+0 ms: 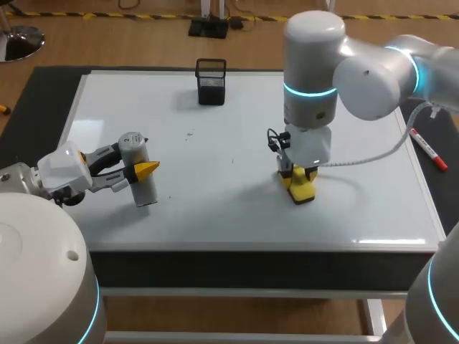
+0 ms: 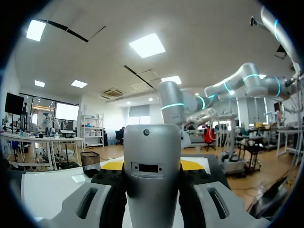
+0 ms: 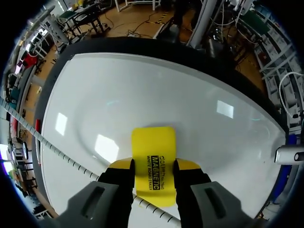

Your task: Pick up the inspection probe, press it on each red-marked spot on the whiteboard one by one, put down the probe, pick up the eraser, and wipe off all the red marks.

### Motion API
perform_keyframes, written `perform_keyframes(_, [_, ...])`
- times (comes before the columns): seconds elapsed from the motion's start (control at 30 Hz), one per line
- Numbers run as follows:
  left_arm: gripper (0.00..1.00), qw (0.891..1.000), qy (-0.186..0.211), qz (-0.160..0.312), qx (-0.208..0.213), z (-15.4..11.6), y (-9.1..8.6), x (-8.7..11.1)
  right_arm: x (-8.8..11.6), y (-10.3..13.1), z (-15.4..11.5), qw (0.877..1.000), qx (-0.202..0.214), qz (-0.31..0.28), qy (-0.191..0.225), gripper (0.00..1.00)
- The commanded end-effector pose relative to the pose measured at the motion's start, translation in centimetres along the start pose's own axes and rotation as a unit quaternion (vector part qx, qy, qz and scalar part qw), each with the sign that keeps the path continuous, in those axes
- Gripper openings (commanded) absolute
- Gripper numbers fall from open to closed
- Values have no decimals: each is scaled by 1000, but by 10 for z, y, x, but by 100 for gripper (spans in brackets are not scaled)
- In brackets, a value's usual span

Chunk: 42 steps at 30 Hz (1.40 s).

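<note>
One plumb right tool (image 1: pixel 299 179) (seemingly pressing eraser (image 3: pixel 153 151)).

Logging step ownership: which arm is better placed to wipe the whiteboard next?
Right. The right gripper is shut on the yellow eraser, down on the whiteboard; the left gripper is shut on the probe.

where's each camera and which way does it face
Head: above and behind, looking down on the whiteboard; both arms show.
Left wrist: faces level across the whiteboard; left gripper shut on the probe.
Right wrist: faces down at the whiteboard; right gripper shut on the eraser.
Shared: head view also shows probe and eraser.
</note>
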<state>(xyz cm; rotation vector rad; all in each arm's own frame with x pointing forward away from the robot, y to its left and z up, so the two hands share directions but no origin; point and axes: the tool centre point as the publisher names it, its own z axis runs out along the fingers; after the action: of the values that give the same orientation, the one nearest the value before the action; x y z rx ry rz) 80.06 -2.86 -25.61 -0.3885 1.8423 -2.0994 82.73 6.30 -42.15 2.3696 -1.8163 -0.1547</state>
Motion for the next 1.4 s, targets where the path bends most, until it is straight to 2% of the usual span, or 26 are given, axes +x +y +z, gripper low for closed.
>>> perform_keyframes(0.03, [0, 1000, -1, 1, 2, 0, 0, 1, 18, -1, -21, 1000, 0, -2, -6, 0])
perform_keyframes(0.33, [0, 1000, -1, 1, 2, 0, 0, 1, 41, -14, -56, 1000, 26, 13, 2, 0])
perform_keyframes(0.97, [0, 1000, -1, 1, 2, 0, 0, 1, 41, -14, -56, 1000, 26, 13, 2, 0])
perform_keyframes(1.07, [0, 1000, -1, 1, 2, 0, 0, 1, 41, -31, -57, 999, 33, 12, 10, 0])
perform_keyframes(1.2, [0, 1000, -1, 1, 2, 0, 0, 1, 45, -63, -63, 999, 47, 15, 21, 0])
perform_keyframes(1.4, [0, 1000, -1, 1, 2, 0, 0, 1, 51, -117, -66, 999, 38, 24, 3, 0])
